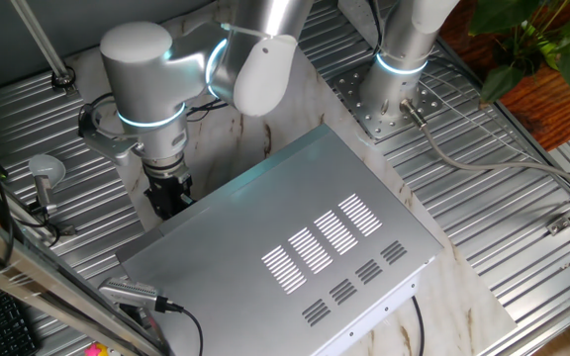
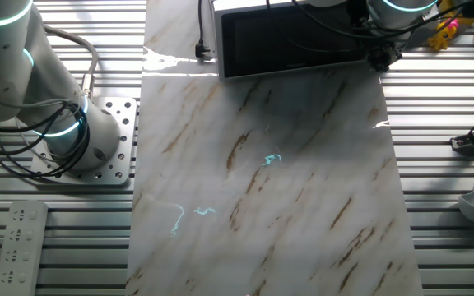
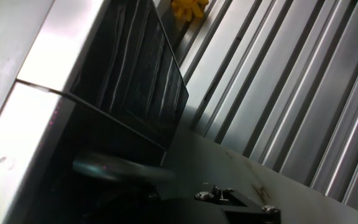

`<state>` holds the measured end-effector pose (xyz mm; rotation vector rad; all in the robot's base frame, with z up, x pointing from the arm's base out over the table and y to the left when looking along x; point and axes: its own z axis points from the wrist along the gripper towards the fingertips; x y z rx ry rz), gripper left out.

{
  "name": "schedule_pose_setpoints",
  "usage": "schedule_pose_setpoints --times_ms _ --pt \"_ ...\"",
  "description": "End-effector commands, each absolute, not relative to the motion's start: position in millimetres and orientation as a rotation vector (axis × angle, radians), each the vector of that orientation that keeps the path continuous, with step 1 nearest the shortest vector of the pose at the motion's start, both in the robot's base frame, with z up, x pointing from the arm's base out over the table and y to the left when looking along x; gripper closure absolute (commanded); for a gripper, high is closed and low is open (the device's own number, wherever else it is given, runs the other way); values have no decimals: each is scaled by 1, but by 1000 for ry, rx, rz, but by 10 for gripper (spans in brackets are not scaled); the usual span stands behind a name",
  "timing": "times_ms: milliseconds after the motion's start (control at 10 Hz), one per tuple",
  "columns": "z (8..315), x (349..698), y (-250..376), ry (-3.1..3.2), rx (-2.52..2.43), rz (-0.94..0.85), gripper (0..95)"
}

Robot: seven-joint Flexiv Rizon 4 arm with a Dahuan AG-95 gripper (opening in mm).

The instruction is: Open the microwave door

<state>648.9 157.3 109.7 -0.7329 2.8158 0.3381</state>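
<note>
We've got the hand (image 1: 169,194) at the microwave door's (image 2: 293,43) 3 o'clock edge in the other fixed view, door's long axis running 9–3; can't tell its finger spread.

Your arm (image 1: 161,69) reached down from above, its white elbow joint ringed with a teal light, and the wrist pointed down at a slight tilt toward the table. The black gripper (image 1: 169,193) hung at the end of the wrist, clear of the surface. In the hand view only the dark gripper body (image 3: 229,208) showed at the bottom edge, so you could not tell how the jaws stood.
</note>
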Motion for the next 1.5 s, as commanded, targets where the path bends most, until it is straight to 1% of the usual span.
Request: schedule_pose_setpoints --times_ms 100,1500 --pt "110 650 163 2818 -731 341 570" --pt "102 652 169 2799 -731 386 570"
